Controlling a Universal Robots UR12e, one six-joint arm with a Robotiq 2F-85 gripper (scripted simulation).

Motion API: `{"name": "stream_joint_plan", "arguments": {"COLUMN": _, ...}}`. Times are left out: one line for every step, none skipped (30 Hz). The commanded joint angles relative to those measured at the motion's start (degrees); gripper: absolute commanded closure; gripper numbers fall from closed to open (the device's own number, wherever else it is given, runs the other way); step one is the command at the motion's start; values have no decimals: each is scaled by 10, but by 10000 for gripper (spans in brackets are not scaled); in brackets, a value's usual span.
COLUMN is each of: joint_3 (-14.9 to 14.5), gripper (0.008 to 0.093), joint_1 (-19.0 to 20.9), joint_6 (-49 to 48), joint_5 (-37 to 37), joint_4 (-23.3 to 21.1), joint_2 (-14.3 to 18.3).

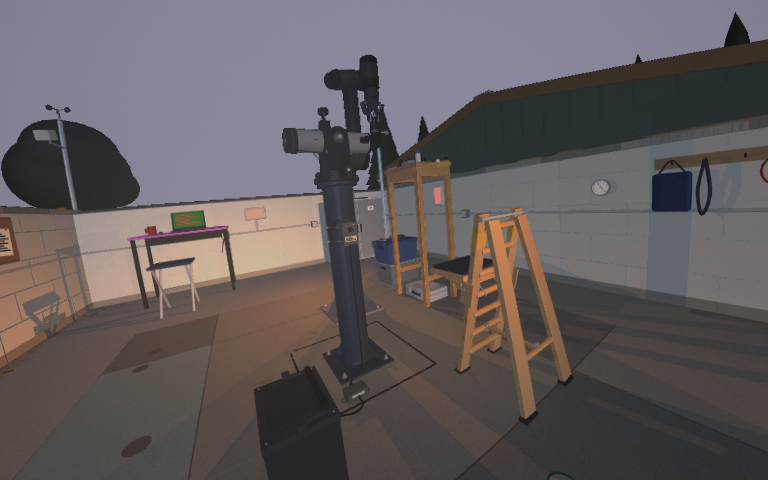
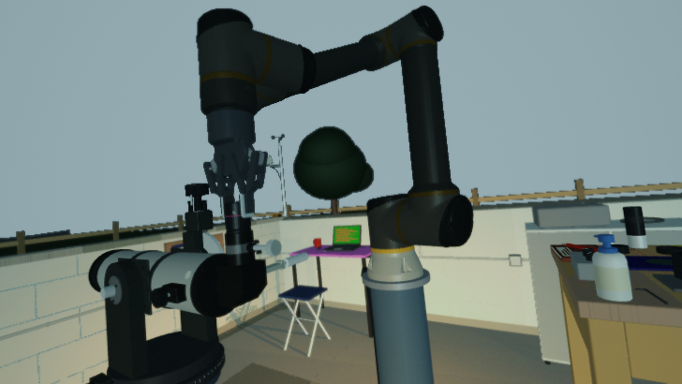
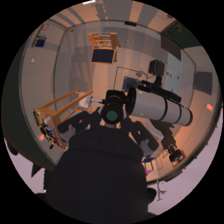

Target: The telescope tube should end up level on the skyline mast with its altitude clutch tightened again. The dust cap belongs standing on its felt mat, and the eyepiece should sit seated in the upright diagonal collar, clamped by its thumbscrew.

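Observation:
The lower part of the dark eyepiece (image 2: pixel 237 229) is hidden inside the upright diagonal collar (image 2: pixel 238 260) at the rear of the telescope tube (image 2: pixel 157 279). Its green lens (image 3: pixel 111 115) faces the wrist camera. The grey tube (image 3: pixel 159 107) lies about level on its fork mount atop the dark mast (image 1: pixel 346 271). A thumbscrew with a pale round head (image 2: pixel 269 248) sticks out beside the collar. A black cylinder (image 2: pixel 634 226) stands upright on the far end of the wooden bench. My gripper (image 2: pixel 236 195) points straight down over the collar and is closed around the top of the eyepiece.
A wooden stepladder (image 1: pixel 510 305) stands right of the mast, with a tall wooden bench (image 1: pixel 420 226) behind it. A black case (image 1: pixel 297 424) sits on the floor before the mast. A soap bottle (image 2: pixel 611 269) stands on the bench. A pink table (image 1: pixel 181 243) and stool are by the far wall.

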Motion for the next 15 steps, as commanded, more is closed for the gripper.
{"name": "stream_joint_plan", "arguments": {"joint_3": 0, "gripper": 554, "joint_1": 0, "joint_6": 0, "joint_5": 0, "joint_4": 0, "joint_2": 0}}
{"name": "stream_joint_plan", "arguments": {"joint_3": 0, "gripper": 534, "joint_1": 0, "joint_6": 0, "joint_5": 0, "joint_4": 0, "joint_2": 0}}
{"name": "stream_joint_plan", "arguments": {"joint_3": 0, "gripper": 514, "joint_1": 0, "joint_6": 0, "joint_5": 0, "joint_4": 0, "joint_2": 0}}
{"name": "stream_joint_plan", "arguments": {"joint_3": 0, "gripper": 494, "joint_1": 0, "joint_6": 0, "joint_5": 0, "joint_4": 0, "joint_2": 0}}
{"name": "stream_joint_plan", "arguments": {"joint_3": 0, "gripper": 474, "joint_1": 0, "joint_6": 0, "joint_5": 0, "joint_4": 0, "joint_2": 0}}
{"name": "stream_joint_plan", "arguments": {"joint_3": 0, "gripper": 454, "joint_1": 0, "joint_6": 0, "joint_5": 0, "joint_4": 0, "joint_2": 0}}
{"name": "stream_joint_plan", "arguments": {"joint_3": 0, "gripper": 434, "joint_1": 0, "joint_6": 0, "joint_5": 0, "joint_4": 0, "joint_2": 0}}
{"name": "stream_joint_plan", "arguments": {"joint_3": 0, "gripper": 414, "joint_1": 0, "joint_6": 0, "joint_5": 0, "joint_4": 0, "joint_2": 0}}
{"name": "stream_joint_plan", "arguments": {"joint_3": 0, "gripper": 394, "joint_1": 0, "joint_6": 0, "joint_5": 0, "joint_4": 0, "joint_2": 0}}
{"name": "stream_joint_plan", "arguments": {"joint_3": 0, "gripper": 374, "joint_1": 0, "joint_6": 0, "joint_5": 0, "joint_4": 0, "joint_2": 0}}
{"name": "stream_joint_plan", "arguments": {"joint_3": 0, "gripper": 354, "joint_1": 0, "joint_6": 0, "joint_5": 0, "joint_4": 0, "joint_2": 0}}
{"name": "stream_joint_plan", "arguments": {"joint_3": 0, "gripper": 334, "joint_1": 0, "joint_6": 0, "joint_5": 0, "joint_4": 0, "joint_2": 0}}
{"name": "stream_joint_plan", "arguments": {"joint_3": 0, "gripper": 334, "joint_1": 0, "joint_6": 0, "joint_5": 0, "joint_4": 0, "joint_2": 0}}
{"name": "stream_joint_plan", "arguments": {"joint_3": 0, "gripper": 334, "joint_1": 0, "joint_6": 0, "joint_5": 0, "joint_4": 0, "joint_2": 0}}
{"name": "stream_joint_plan", "arguments": {"joint_3": 0, "gripper": 334, "joint_1": 0, "joint_6": 0, "joint_5": 0, "joint_4": 0, "joint_2": 0}}
